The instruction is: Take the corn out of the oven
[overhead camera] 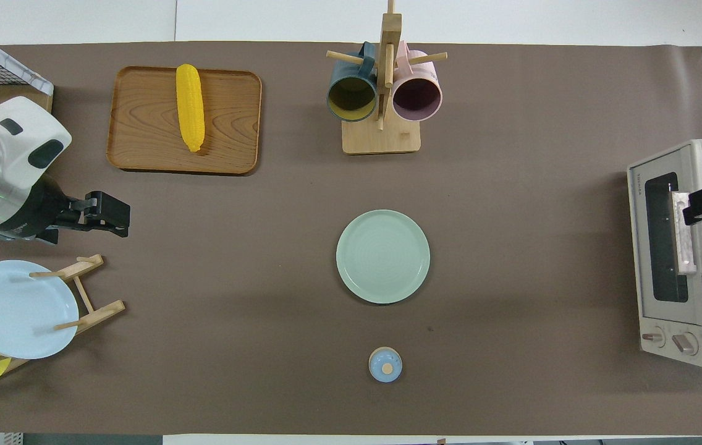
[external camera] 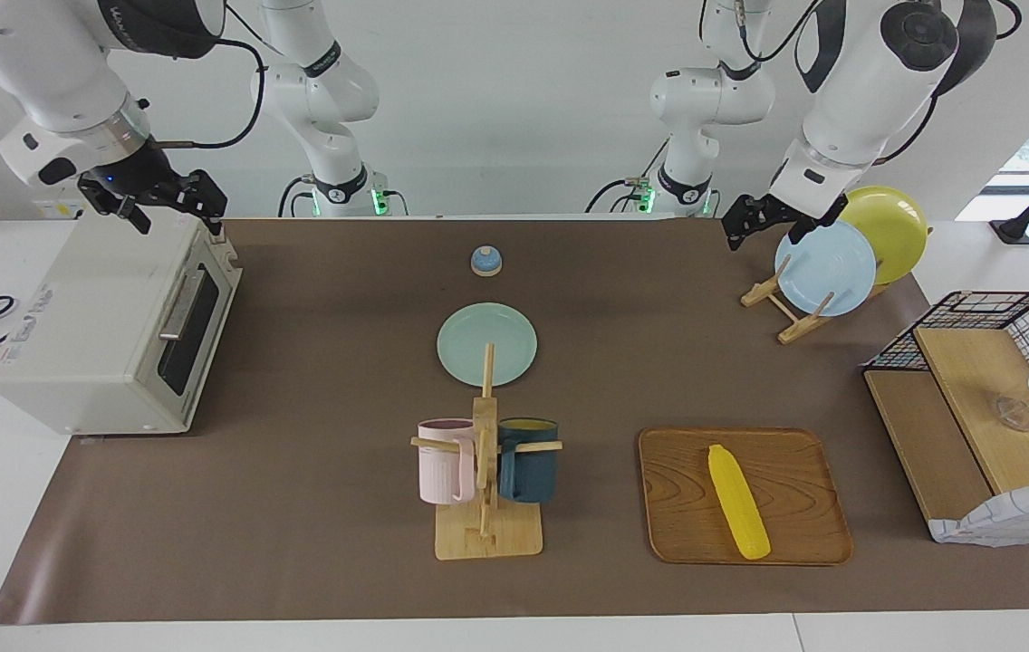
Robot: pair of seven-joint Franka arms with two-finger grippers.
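Facing view – corn: the bright yellow, slim tapered corn cob (external camera: 738,500) lies flat on the brown rectangular wooden tray (external camera: 668,507), toward the left arm's end of the worktop and far from the robots.
Facing view – oven: the boxy cream-white toaster oven (external camera: 98,317) stands at the right arm's end with its dark glass door shut.
Facing view – right claw: the right claw (external camera: 172,206) hangs over the oven's top edge nearest the robots, and it is open. It holds nothing that I can see.
Facing view – left claw: the left claw (external camera: 745,226) is up beside the pale blue plate on the wooden plate rack (external camera: 786,312). It is open too.
Facing view – step in hand: the corn is out and the door is shut, so the task looks finished. What remains is probably parking the arms.
Overhead view – corn: the corn (overhead camera: 190,105) lies crosswise on the tray (overhead camera: 141,123), inside its rim.
Overhead view – corn to claws: the corn is well apart from the right claw (overhead camera: 697,210), which is over the oven (overhead camera: 660,247). The left claw (overhead camera: 110,216) is much closer to the corn but touches neither it nor the tray.
Overhead view – doing it well: raise the right claw straight up so it clears the metal bar handle (overhead camera: 683,247). Keep the left claw off the rack and the tray.
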